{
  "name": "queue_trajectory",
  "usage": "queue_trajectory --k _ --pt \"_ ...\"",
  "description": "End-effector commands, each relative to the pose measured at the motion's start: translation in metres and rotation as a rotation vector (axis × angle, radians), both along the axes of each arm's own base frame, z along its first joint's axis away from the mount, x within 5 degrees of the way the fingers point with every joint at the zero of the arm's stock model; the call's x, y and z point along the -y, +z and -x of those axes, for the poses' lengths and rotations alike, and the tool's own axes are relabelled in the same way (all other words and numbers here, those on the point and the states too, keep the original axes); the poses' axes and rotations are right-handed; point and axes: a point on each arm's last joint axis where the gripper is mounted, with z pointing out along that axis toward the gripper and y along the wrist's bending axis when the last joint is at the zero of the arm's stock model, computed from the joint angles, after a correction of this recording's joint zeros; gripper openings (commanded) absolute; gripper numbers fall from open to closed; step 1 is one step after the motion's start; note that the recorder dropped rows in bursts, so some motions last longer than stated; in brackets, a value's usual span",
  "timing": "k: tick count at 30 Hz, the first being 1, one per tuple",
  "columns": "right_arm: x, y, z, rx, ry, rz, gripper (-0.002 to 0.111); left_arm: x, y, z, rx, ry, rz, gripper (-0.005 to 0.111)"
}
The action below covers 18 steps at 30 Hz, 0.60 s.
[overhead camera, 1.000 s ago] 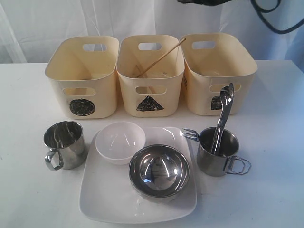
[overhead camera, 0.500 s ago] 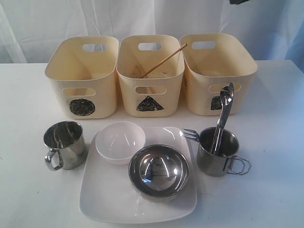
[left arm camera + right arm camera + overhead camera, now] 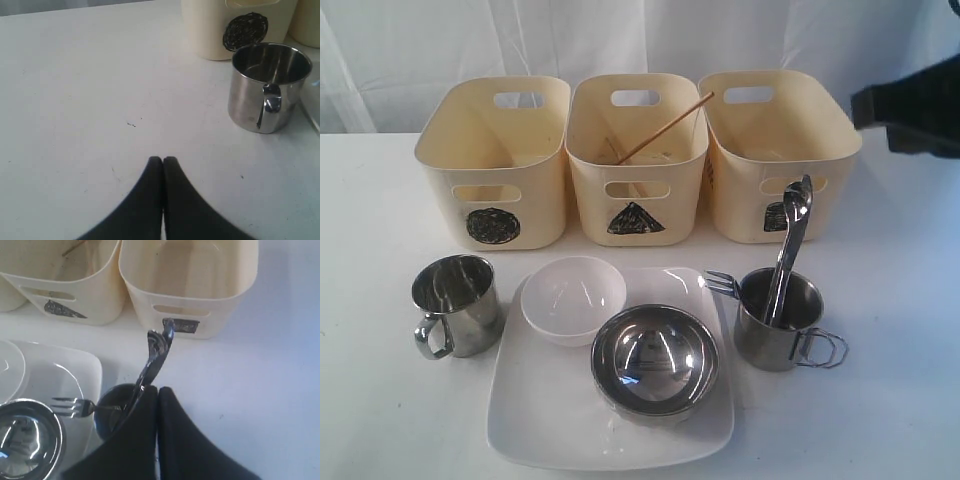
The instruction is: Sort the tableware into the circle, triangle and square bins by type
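Three cream bins stand in a row: circle (image 3: pixel 495 165), triangle (image 3: pixel 637 160), square (image 3: pixel 775 155). A wooden chopstick (image 3: pixel 665 122) leans out of the triangle bin. In front, a steel mug (image 3: pixel 455 305) stands left of a large square white plate (image 3: pixel 540 420), which carries a small white bowl (image 3: pixel 573 297) and a steel bowl (image 3: pixel 655 360). A second steel mug (image 3: pixel 775 320) at the right holds upright cutlery (image 3: pixel 790 240) and a fork (image 3: pixel 720 283). My left gripper (image 3: pixel 163 159) is shut and empty over bare table, short of the left mug (image 3: pixel 267 85). My right gripper (image 3: pixel 158 389) is shut and empty, just above the cutlery mug (image 3: pixel 112 407).
The white table (image 3: pixel 900 300) runs out to both sides of the tableware, with a white curtain behind the bins. My right arm (image 3: pixel 915 110) shows as a dark shape at the right edge, beside the square bin.
The dark right arm has come into view at the right edge; a second ago only dark parts showed at the top. No tableware has moved.
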Motion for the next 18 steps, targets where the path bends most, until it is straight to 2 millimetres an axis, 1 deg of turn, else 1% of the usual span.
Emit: queue_trajectory --k 1,3,5,7,9,11,13,17,18 --pt "0.006 -0.017 0.028 0.005 0.036 0.015 0.0 0.0 -0.001 0.0 0.004 0.003 0.007 0.0" --pt "0.005 -0.029 0.033 -0.019 0.098 0.045 0.0 0.0 -0.001 0.0 0.004 0.003 0.007 0.0" --pt "-0.001 -0.039 0.037 -0.043 0.177 0.028 0.0 0.0 -0.001 0.0 0.004 0.003 0.007 0.0" --pt "-0.013 -0.045 0.039 -0.034 0.325 -0.007 0.002 0.0 -0.001 0.0 0.004 0.003 0.007 0.0" --pt "-0.024 -0.048 0.039 0.006 0.479 -0.02 0.008 0.0 -0.001 0.0 0.004 0.003 0.007 0.0" --pt "-0.033 -0.05 0.036 0.051 0.59 -0.02 0.016 0.0 -0.001 0.0 0.004 0.003 0.007 0.0" --pt "-0.036 -0.053 0.029 0.098 0.661 0.027 0.029 0.0 -0.001 0.0 0.004 0.003 0.007 0.0" --pt "-0.036 -0.065 0.009 0.128 0.648 0.106 0.057 0.0 -0.001 0.0 0.004 0.003 0.007 0.0" --pt "-0.037 -0.069 0.004 0.131 0.647 0.122 0.061 0.0 -0.001 0.0 0.004 0.003 0.007 0.0"
